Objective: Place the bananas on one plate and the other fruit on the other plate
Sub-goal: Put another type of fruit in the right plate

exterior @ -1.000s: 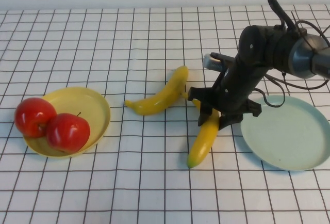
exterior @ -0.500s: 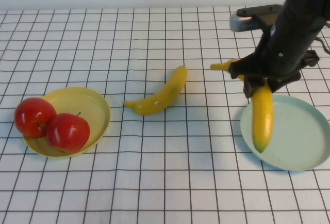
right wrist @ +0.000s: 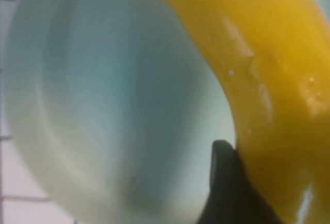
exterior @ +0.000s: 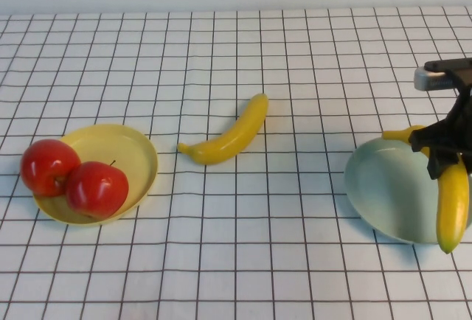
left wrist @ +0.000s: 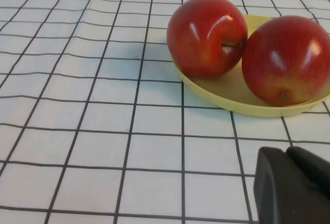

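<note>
My right gripper (exterior: 444,155) is shut on a yellow banana (exterior: 452,203) and holds it over the right side of the pale mint-green plate (exterior: 380,187). In the right wrist view the banana (right wrist: 268,79) fills the right side of the frame against one dark finger (right wrist: 227,182), with the mint plate (right wrist: 118,105) beneath. The second banana (exterior: 228,134) lies on the cloth at the middle. Two red apples (exterior: 49,167) (exterior: 96,189) sit on the yellow plate (exterior: 136,150) at the left. My left gripper (left wrist: 291,182) is shut and empty, just short of the yellow plate (left wrist: 232,97) and its apples (left wrist: 206,35) (left wrist: 286,59).
A white cloth with a black grid (exterior: 236,261) covers the whole table. A pale wall runs along the far edge. The right arm reaches in from the right edge of the high view.
My right gripper has lifted the banana off the cloth and carried it right, from the table's middle to above the mint plate's right side. The other banana and apples have not moved.
</note>
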Robot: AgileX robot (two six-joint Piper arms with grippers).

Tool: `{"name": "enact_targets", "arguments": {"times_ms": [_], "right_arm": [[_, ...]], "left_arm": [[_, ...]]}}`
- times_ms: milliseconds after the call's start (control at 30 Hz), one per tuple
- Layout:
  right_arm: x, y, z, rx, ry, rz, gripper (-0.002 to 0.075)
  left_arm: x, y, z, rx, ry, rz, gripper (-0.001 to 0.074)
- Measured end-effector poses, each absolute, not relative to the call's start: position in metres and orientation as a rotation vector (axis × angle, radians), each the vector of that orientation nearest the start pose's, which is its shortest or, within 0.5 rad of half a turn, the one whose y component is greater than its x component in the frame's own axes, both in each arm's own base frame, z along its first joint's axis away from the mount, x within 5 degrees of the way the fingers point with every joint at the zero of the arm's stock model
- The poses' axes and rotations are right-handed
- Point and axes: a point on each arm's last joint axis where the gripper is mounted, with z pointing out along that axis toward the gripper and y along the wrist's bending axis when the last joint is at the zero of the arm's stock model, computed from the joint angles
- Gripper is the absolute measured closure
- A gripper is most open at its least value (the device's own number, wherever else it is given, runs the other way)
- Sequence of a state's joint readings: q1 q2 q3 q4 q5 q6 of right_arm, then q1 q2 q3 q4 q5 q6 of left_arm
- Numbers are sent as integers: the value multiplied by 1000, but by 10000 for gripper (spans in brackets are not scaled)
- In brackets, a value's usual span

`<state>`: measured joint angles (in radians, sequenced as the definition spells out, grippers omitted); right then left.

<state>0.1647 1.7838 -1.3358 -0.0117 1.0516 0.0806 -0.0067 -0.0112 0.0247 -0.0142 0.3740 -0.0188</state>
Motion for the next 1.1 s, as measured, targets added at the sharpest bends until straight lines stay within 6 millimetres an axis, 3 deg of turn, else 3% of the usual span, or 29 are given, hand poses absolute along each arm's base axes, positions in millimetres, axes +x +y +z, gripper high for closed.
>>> {"name": "enact_targets", "arguments": {"times_ms": [233,333,433,567,733,867,933,1100], "right_arm": [[364,47,205,-138,2999,-13,402],[365,48,202,-136,3003,-10,333],[370,50,209,-119,2994,21,250],[378,65,241,-129,2917,82,236],[386,105,296,-109,2766,213,242],[390,141,318,-128,2708,284,242],[393,164,317,-161,2711,313,242],[404,222,286,-244,2778,371,242]], "left_arm": [[53,-1,172,-20,1871,-32,738],[53,-1,172,-20,1871,-32,738],[53,-1,172,-20,1871,-32,738],[53,-1,172,-20,1871,-32,738],[53,-1,172,-20,1871,-32,738],[53,-1,172,-20,1871,-32,738],[53,-1,172,-20,1871,-32,738],[53,-1,172,-20,1871,-32,738]]}}
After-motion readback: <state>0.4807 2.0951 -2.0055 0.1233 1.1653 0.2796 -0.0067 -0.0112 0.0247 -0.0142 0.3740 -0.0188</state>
